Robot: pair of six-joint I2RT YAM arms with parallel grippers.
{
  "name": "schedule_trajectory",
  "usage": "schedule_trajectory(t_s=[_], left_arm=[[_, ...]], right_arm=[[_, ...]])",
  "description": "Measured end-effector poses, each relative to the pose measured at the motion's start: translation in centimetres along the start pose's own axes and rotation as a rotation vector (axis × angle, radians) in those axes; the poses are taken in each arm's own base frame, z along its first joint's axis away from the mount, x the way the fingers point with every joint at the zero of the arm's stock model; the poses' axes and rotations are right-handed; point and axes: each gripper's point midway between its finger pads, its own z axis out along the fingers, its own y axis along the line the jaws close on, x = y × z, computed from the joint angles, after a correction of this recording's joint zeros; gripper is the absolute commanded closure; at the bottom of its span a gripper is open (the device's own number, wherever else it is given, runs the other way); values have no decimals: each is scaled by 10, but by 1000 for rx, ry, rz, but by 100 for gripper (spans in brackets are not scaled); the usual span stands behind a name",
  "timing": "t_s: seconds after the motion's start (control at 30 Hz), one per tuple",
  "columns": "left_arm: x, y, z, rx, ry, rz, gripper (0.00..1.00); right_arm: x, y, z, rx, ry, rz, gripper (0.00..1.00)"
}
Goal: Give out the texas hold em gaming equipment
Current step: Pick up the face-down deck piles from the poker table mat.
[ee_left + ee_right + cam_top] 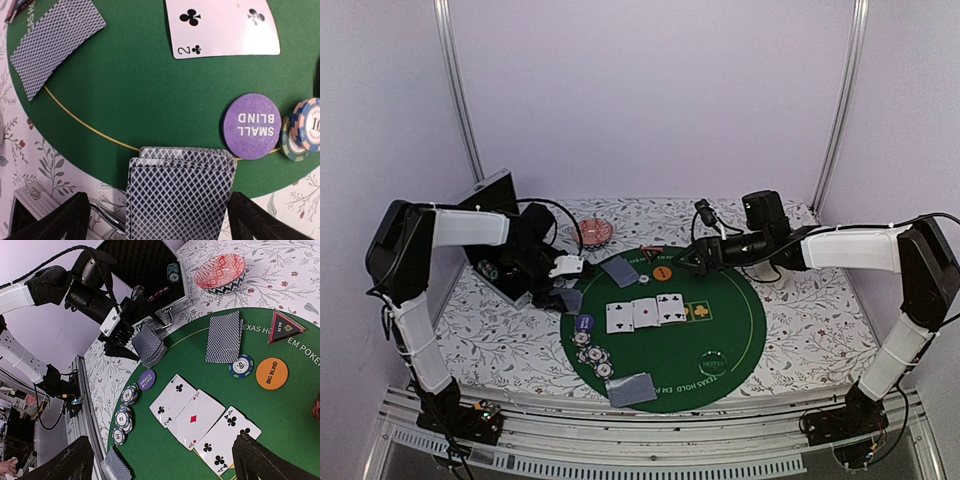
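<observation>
On green felt, round chips, crosshatched cards

The round green felt mat has a yellow ring. The stacked paper cards show blue-white lattice backs; the round plastic disc is purple.

Red-patterned bowl on floral tablecloth, near open black case.

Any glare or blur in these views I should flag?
Left wrist: glare washes the right half of the two of clubs, its far pip faded; the deck up close is sharp. Right wrist: evenly lit, lettering on the BIG BLIND disc legible. Top external: soft, the green mat print hard to read.
</observation>
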Motion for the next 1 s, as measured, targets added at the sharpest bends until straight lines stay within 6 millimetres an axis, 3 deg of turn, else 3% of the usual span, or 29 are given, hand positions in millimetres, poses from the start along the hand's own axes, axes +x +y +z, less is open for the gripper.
schedule_trajectory(t_s=[0.5,1.0], left_arm=[[-4,-9,-12,2,-19,6,2],[10,-8,4,-3,51,-1,2]], right_arm=[[0,0,0,0,0,2,1],[8,-3,1,4,14,14,1]])
